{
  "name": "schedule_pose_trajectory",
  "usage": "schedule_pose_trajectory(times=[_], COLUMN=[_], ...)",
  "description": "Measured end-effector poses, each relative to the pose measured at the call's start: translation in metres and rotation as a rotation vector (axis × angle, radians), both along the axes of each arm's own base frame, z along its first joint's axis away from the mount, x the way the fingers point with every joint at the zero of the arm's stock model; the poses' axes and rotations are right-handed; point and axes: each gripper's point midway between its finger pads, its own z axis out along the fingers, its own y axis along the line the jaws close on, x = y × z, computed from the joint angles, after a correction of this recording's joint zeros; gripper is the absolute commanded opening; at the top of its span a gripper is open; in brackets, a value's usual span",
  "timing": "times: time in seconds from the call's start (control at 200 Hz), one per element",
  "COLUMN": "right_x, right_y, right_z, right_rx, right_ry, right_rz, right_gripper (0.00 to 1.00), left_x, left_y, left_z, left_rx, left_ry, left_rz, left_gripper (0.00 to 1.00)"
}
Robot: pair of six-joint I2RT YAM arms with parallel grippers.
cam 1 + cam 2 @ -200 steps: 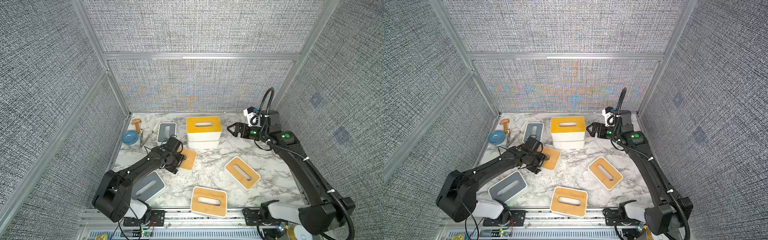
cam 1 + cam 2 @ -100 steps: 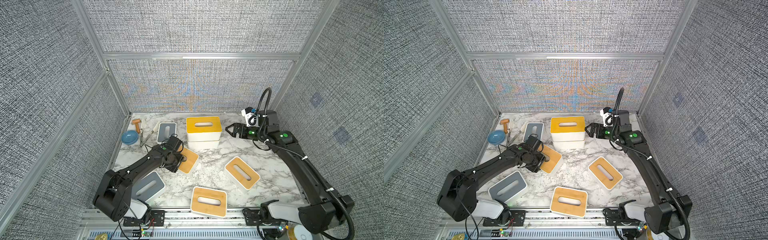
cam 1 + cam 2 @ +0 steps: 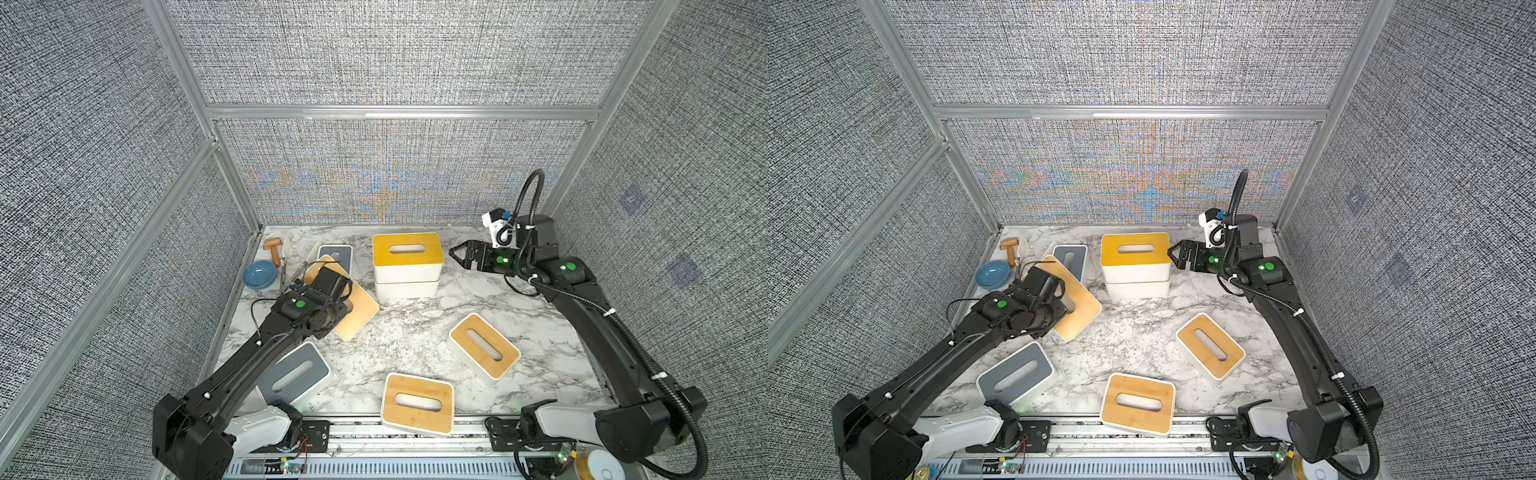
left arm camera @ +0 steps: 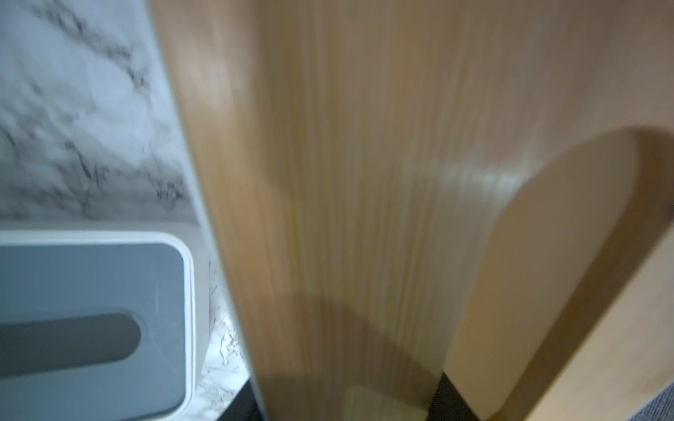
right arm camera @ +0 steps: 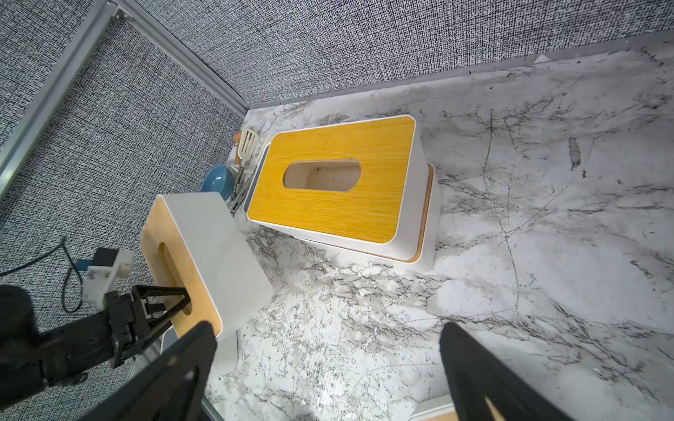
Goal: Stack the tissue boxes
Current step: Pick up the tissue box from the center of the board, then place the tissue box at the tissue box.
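My left gripper (image 3: pixel 345 306) is shut on a bamboo-lidded tissue box (image 3: pixel 362 308), one finger in its slot. That box hangs tilted above the table, lid (image 4: pixel 346 182) facing the wrist and white side (image 5: pixel 219 251) facing right. Two bamboo-lidded boxes stand stacked at the back middle (image 3: pixel 407 257) (image 3: pixel 1136 257). My right gripper (image 3: pixel 455 254) (image 5: pixel 324 364) hovers open just right of that stack, holding nothing. More boxes lie flat: a grey-lidded one (image 3: pixel 337 252) partly behind the held box, a grey one (image 3: pixel 291 374) front left, and bamboo ones at the front (image 3: pixel 417 403) and right (image 3: pixel 484 345).
A blue bowl (image 3: pixel 259 274), a wooden-handled tool (image 3: pixel 273 247) and a white spatula with tongs (image 5: pixel 246 145) lie in the back left corner. Grey fabric walls close in the left, back and right. A metal rail (image 3: pixel 415 440) runs along the front edge.
My left gripper has shut on the bamboo-lidded box and raised it, tilting it up off the table. My right gripper has hardly moved, still open.
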Motion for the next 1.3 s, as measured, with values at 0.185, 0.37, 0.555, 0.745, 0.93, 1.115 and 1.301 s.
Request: schedule_pose_trajectory(times=[0.185, 0.37, 0.555, 0.745, 0.93, 1.115, 1.301], right_x=[0.000, -0.003, -0.017, -0.038, -0.058, -0.065, -0.064], right_y=[-0.001, -0.003, 0.002, 0.009, 0.027, 0.041, 0.057], right_z=[0.017, 0.038, 0.067, 0.086, 0.092, 0.098, 0.095], right_rx=[0.011, 0.025, 0.056, 0.088, 0.131, 0.165, 0.147], right_ry=[-0.038, -0.086, -0.140, -0.153, -0.122, -0.106, -0.084], right_rz=[-0.007, -0.010, 0.049, 0.123, 0.230, 0.309, 0.360], right_gripper=[0.99, 0.99, 0.99, 0.99, 0.99, 0.99, 0.99], left_x=[0.029, 0.039, 0.033, 0.033, 0.034, 0.034, 0.029], left_y=[0.001, -0.034, -0.068, -0.094, -0.110, -0.122, -0.126], left_z=[0.065, 0.113, 0.133, 0.140, 0.138, 0.137, 0.135], left_rx=[0.150, 0.275, 0.368, 0.402, 0.373, 0.348, 0.337], left_ry=[-0.228, -0.413, -0.519, -0.567, -0.576, -0.577, -0.568], left_rz=[-0.248, -0.662, -1.029, -1.274, -1.386, -1.431, -1.460], left_gripper=[0.40, 0.40, 0.40, 0.39, 0.38, 0.38, 0.38])
